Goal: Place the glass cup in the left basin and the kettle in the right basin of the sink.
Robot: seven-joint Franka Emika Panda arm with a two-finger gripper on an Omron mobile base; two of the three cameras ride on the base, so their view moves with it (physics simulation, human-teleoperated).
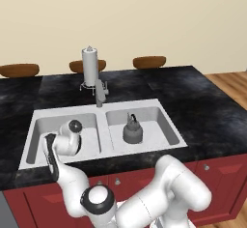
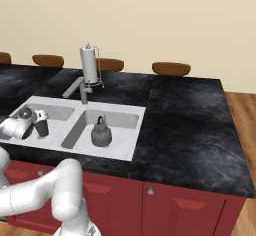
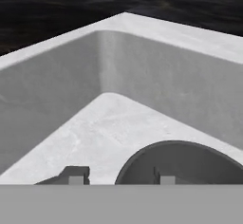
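Observation:
The glass cup [image 2: 41, 128] stands dark and upright on the floor of the sink's left basin [image 2: 56, 112]. My gripper [image 3: 119, 178] is low in that basin, right at the cup [image 3: 180, 163]. Its fingertips [image 3: 76, 175] stand apart, one outside the cup's rim and one inside, with a gap on each side of the wall. In the left base view my hand [image 1: 69, 140] covers the cup in the left basin [image 1: 41, 135]. The grey kettle [image 1: 132, 131] sits upright in the middle of the right basin [image 1: 157, 125], also seen as the kettle [image 2: 101, 134] from the other side.
A grey faucet [image 1: 100, 92] rises at the back centre of the sink, with a tall white paper-towel roll [image 1: 89, 66] just behind it. Black marble counter [image 1: 212, 111] surrounds the sink. Brown stool seats [image 1: 149, 62] line the far edge.

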